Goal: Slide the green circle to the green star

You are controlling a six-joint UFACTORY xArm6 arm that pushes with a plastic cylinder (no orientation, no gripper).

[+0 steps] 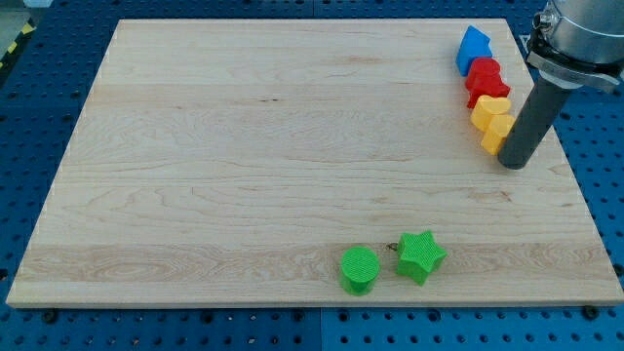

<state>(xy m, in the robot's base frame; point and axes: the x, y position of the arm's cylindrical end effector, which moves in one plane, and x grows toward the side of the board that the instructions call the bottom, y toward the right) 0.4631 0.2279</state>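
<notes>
The green circle (359,269) lies near the board's bottom edge, a little right of centre. The green star (420,255) lies just to its right, a small gap between them. My tip (513,162) is at the view's right, far up and right of both green blocks, touching or next to the right side of a yellow block (493,120). The dark rod rises from it toward the view's top right corner.
A column of blocks stands at the upper right: a blue block (474,49) on top, a red block (485,81) below it, then the yellow ones. The wooden board (244,166) rests on a blue perforated table (604,175).
</notes>
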